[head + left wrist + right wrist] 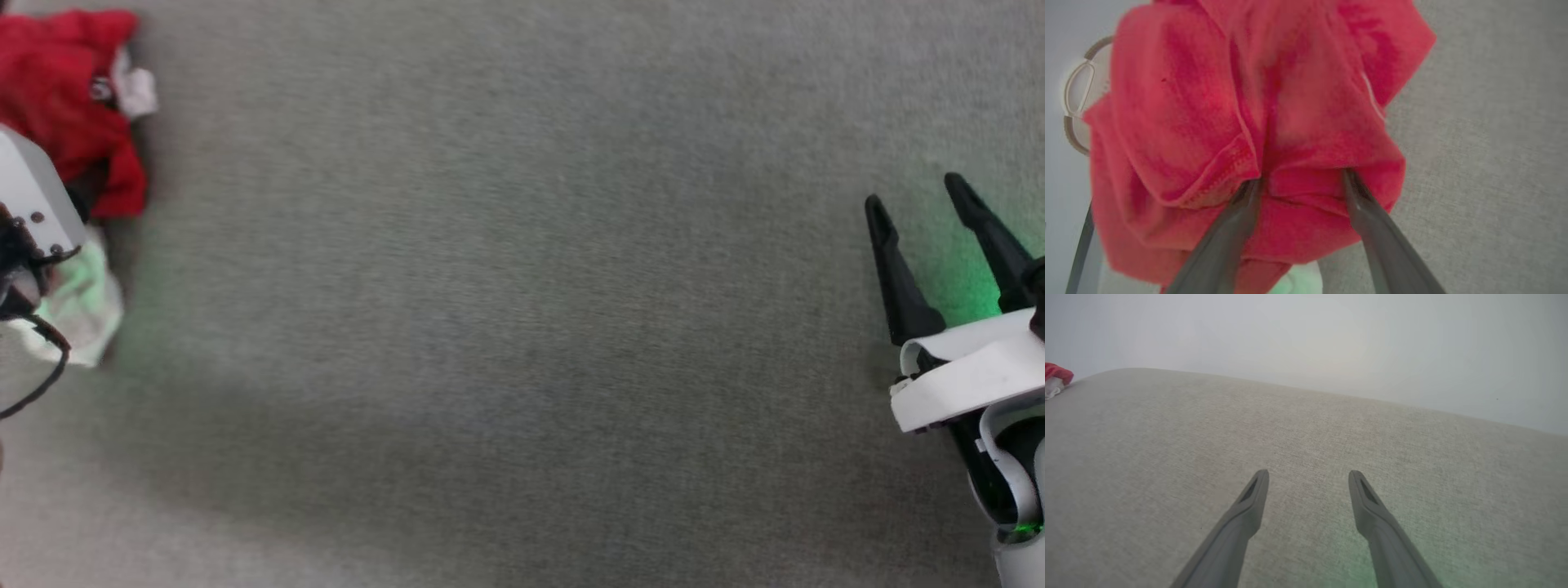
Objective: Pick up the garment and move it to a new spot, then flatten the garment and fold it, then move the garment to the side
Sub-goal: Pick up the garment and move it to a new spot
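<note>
- The garment (pixel 65 106) lies in a crumpled heap at the far upper left of the head view, on the grey fabric surface (pixel 522 327). It is not spread out at all.
- As bunched, its long axis runs down the left edge of that view, with red folds at the top and a pale, green-lit fold lower down. Which end is collar and which is hem cannot be told.
- A scrap of black-and-white print and a bit of white trim show on the side of the heap that faces the middle of the surface.
- The left gripper (pixel 1300 177) has its fingers (pixel 1229 237) spread wide. Both tips are sunk into the red folds, one beside a stitched hem edge, and cloth bulges between them — touched, but not pinched.
- The left arm's pale wrist housing (pixel 33 196) reaches in from the left edge of the head view. It sits over the lower part of the heap, with a dark cable looping beneath it.
- The right gripper (pixel 913 189) is at the lower right of the head view, well apart from the shirt. Its fingers stand apart with nothing between them.
- It points up that view and leans slightly left — low over the bare surface, with a green glow on the fabric just beside it.
</note>
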`<state>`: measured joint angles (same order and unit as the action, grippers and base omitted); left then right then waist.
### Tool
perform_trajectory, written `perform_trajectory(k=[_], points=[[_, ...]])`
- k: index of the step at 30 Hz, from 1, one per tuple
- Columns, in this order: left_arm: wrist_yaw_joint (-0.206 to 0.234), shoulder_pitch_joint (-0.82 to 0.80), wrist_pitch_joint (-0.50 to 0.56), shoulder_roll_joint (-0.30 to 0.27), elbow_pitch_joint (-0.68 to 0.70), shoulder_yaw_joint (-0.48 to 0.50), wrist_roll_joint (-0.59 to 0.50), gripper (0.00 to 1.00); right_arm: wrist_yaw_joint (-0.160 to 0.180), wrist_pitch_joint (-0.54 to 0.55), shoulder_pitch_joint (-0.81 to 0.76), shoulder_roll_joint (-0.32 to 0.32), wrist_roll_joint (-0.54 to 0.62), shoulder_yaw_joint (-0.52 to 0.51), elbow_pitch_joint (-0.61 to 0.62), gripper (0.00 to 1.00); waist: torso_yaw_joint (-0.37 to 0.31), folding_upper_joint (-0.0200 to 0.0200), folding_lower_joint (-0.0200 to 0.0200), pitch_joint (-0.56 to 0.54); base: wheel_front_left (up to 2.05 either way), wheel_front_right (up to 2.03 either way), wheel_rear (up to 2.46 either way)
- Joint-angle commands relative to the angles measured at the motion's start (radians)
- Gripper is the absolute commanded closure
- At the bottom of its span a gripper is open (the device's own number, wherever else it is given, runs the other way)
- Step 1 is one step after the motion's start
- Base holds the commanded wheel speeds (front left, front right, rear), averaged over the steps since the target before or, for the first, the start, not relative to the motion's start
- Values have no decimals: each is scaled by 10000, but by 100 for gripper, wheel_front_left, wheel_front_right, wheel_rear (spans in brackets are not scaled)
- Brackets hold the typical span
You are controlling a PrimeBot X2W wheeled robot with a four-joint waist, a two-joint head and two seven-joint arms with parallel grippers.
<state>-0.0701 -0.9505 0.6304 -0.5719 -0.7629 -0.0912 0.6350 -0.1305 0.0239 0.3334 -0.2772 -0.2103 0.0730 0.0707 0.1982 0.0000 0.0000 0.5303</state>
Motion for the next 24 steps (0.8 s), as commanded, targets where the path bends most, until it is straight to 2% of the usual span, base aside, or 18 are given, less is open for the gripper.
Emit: perform_trajectory(k=[1,7,8,9,10,17,24], points=[[64,-236,-38,29,-260,-18,-15,0,-4,31,84,-29,-33,-18,98,0,-810,0,0,880,0,0,0],[38,-428,-112,580,-1797,-257,49,0,-3,169,84,-63,-36,-46,225,0,-825,0,0,932,0,0,0],[36,-458,-152,673,-2004,-281,60,24,-3,201,67,-54,-24,-52,210,0,-803,0,0,890,0,0,0],[8,-497,-259,722,-2167,-315,28,84,-3,208,54,-49,-18,-40,203,0,-782,0,0,846,0,0,0],[27,-569,-414,745,-2319,-305,5,100,-3,220,29,-50,-12,-39,185,0,-749,0,0,785,0,0,0],[-126,-1320,-1505,233,-2674,-207,-108,100,-3,133,-203,25,3,-127,86,0,-486,0,0,89,0,0,0],[-451,-1906,-2156,-463,-2163,-574,-473,100,-3,-77,-502,202,-113,-201,-309,0,-178,0,0,-1038,0,0,0]])
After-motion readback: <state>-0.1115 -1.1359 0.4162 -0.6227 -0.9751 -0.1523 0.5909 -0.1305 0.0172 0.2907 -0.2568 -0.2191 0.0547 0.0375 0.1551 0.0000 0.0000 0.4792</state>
